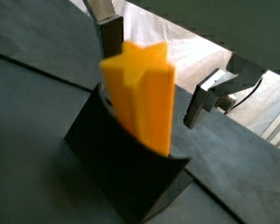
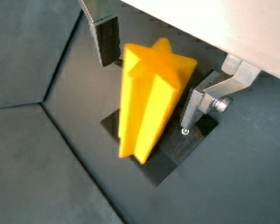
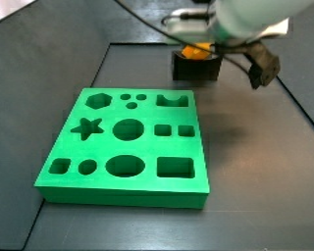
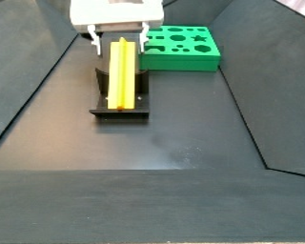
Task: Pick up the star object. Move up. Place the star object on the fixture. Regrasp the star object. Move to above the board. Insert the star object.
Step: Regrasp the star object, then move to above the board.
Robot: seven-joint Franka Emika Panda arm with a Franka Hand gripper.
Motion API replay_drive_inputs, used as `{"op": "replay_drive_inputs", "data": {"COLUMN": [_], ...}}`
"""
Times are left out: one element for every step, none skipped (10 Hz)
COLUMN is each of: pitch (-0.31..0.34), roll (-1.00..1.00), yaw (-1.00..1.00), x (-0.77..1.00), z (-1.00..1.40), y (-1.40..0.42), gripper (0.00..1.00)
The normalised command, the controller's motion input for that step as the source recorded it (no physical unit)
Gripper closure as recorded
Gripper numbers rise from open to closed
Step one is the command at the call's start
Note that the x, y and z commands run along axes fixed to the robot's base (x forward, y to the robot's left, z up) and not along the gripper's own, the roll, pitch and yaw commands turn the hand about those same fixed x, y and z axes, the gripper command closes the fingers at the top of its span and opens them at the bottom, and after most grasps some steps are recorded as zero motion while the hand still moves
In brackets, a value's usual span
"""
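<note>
Wrist view: gripper astride ridged star object.

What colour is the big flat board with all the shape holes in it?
The board is bright green, clearest in a side view. The gripper is over at the fixture, not above the board.

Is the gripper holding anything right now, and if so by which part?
No, nothing yet. The gripper straddles the star object's upper end on the fixture, its jaws still open.
</note>
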Motion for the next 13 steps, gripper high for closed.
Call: {"op": "replay_drive_inputs", "data": {"pitch": [0.020, 0.000, 0.028, 0.029, 0.025, 0.008, -0.005, -0.016, -0.008, -0.001, 0.011, 0.030, 0.038], "roll": [0.08, 0.00, -0.23, -0.22, -0.19, -0.15, -0.10, -0.06, -0.05, -0.04, -0.04, -0.04, -0.04], "yaw": [0.00, 0.00, 0.12, 0.12, 0.10, 0.08, 0.06, 0.04, 0.03, 0.01, 0.00, 0.00, 0.00], "x": [0.09, 0.00, -0.04, -0.04, -0.04, -0.04, -0.04, -0.04, -0.04, -0.04, -0.04, -0.04, -0.04], "z": [-0.20, 0.00, 1.00, 1.00, 1.00, 1.00, 1.00, 1.00, 1.00, 1.00, 1.00, 1.00, 1.00], "y": [0.00, 0.00, -0.27, -0.27, -0.26, -0.23, -0.23, -0.22, -0.21, -0.20, -0.19, -0.17, -0.16], "gripper": [0.00, 1.00, 1.00, 1.00, 1.00, 1.00, 1.00, 1.00, 1.00, 1.00, 1.00, 1.00, 1.00]}}
